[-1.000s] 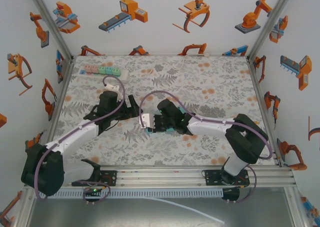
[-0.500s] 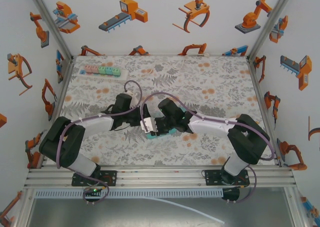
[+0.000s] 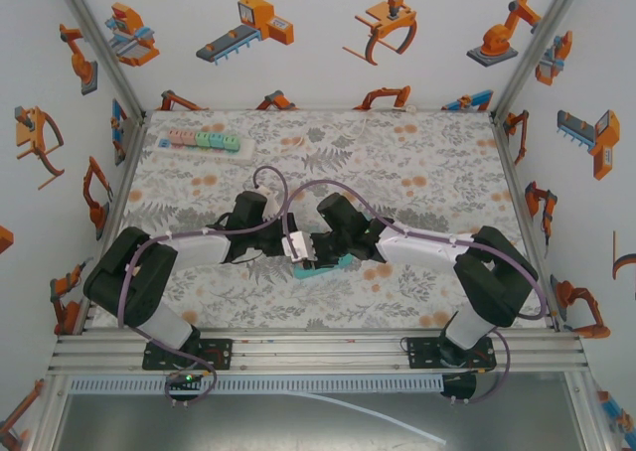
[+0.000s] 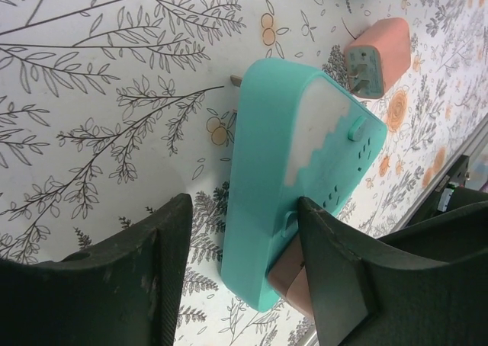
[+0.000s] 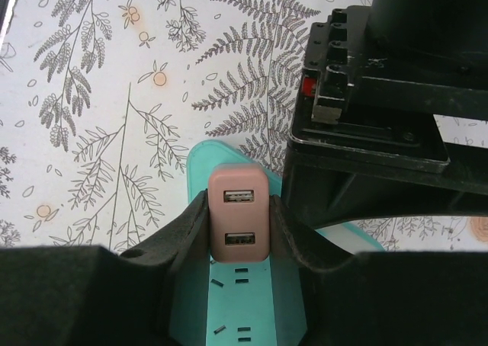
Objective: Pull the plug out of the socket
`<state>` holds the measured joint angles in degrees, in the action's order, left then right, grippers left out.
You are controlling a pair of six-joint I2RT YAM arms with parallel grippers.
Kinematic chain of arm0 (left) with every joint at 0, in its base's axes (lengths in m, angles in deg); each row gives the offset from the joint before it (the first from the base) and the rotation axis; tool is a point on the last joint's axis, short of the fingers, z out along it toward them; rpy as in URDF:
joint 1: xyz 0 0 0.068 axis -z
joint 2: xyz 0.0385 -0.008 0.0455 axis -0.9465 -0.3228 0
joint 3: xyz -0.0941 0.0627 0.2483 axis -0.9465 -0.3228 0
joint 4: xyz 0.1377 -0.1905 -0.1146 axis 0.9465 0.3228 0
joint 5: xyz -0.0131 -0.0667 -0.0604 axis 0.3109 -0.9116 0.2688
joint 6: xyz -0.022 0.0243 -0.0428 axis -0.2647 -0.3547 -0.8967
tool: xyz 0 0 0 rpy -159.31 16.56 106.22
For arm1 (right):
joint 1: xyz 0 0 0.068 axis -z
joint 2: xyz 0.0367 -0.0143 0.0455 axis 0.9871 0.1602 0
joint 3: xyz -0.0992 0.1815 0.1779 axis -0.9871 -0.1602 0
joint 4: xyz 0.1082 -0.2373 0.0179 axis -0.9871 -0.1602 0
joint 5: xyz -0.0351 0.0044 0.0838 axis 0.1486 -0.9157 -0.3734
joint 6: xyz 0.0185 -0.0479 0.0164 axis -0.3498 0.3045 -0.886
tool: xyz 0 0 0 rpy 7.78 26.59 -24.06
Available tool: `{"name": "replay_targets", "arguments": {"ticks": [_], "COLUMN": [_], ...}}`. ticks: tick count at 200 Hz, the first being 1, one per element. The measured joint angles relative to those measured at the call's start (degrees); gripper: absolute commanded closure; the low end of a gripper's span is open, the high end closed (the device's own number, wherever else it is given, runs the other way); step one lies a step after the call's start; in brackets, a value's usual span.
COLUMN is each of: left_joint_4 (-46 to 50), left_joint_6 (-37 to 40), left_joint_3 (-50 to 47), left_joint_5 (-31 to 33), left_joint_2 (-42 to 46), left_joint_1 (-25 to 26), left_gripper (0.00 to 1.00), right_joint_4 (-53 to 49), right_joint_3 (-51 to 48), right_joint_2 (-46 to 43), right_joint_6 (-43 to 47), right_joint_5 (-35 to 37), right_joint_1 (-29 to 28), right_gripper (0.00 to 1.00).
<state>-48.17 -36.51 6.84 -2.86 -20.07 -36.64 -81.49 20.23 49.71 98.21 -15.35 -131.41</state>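
right gripper (image 5: 238,213) pinched pink plug (image 5: 239,239), seated in teal socket strip (image 4: 297,155); left gripper (image 4: 244,232) spread astride it. next, probably: left clamps, right pulls straight out.

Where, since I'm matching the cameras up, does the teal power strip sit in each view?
Top external: the teal power strip lies mid-table, just below the picture's centre.
Left wrist: the strip runs from upper middle down to the bottom edge.
Right wrist: the strip is at bottom centre, partly covered.
Shared landmark: the pink plug seated in the strip, low in the left wrist view.
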Motion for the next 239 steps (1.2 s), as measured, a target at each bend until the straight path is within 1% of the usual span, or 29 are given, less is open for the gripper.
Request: {"name": "replay_targets", "arguments": {"ticks": [51, 70, 89, 124, 173, 239], "left_joint_4": [-0.9, -0.8, -0.6, -0.4, 0.6, 2.1], "left_joint_6": [0.0, 0.2, 0.6, 1.4, 2.6, 3.5], "left_joint_3": [0.0, 0.0, 0.0, 0.0, 0.2, 1.0], "left_joint_5": [-0.5, -0.3, -0.3, -0.3, -0.3, 0.2], "left_joint_2": [-0.5, -0.3, -0.1, 0.1, 0.3, 0.5], "left_joint_1": [0.1, 0.5, 0.8, 1.1, 1.3, 1.2], "left_gripper": [0.49, 0.51, 0.51, 0.52, 0.52, 0.52], "right_joint_4": [-0.3, -1.0, -1.6, -1.6, -3.3, -3.9], "right_joint_3": [0.0, 0.0, 0.0, 0.0, 0.4, 1.2], "right_joint_2": [-0.2, -0.7, -1.0, -1.2, -1.9, -8.2], "right_joint_6": [-1.6, -0.3, -1.3, -5.7, -5.1, -5.7], "right_joint_5": [0.1, 1.3, 2.3, 2.5, 5.0, 3.1], "right_joint_1": [0.0, -0.9, -1.5, -1.2, -2.5, -3.0], "right_gripper": [0.81, 0.81, 0.82, 0.89, 0.89, 0.88]}}
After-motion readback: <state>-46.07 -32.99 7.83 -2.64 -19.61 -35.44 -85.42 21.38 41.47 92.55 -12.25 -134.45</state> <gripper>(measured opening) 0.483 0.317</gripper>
